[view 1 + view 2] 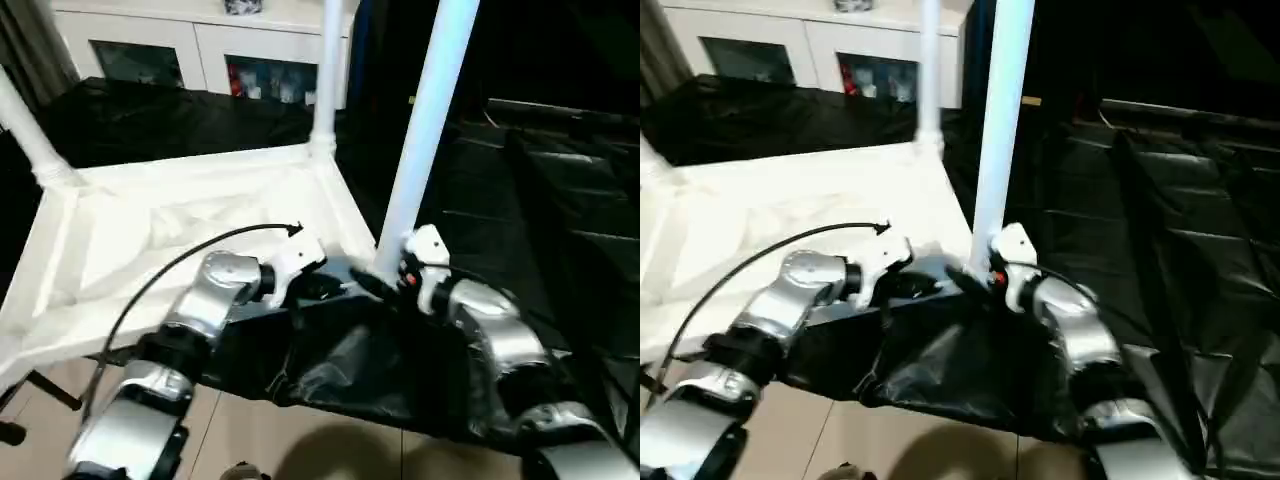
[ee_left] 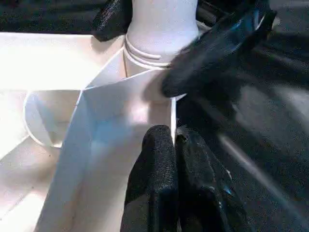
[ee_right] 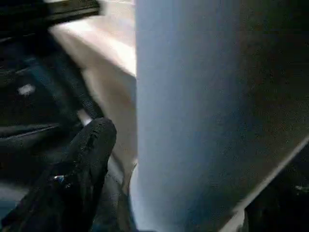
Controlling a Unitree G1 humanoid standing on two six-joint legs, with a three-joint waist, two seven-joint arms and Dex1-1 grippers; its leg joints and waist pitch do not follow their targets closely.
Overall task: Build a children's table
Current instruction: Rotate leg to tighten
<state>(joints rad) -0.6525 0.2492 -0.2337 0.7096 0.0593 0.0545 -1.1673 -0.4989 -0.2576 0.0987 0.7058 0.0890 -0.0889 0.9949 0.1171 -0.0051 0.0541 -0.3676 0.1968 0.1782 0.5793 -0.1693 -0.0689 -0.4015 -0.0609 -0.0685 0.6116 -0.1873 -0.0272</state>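
The children's table lies upside down: its white rimmed top rests on black cloth, and white legs stand up from its corners. One leg rises from the near right corner, another from the far right, a third at the left. My left gripper is shut on the top's thin rim just beside the near right socket. My right gripper stands at the base of the near right leg, one finger a little apart from it, the other hidden behind the leg.
A black cloth hangs over the front edge under my forearms. More black covering spreads to the right. A white cabinet with glass doors stands at the back. Pale floor lies below.
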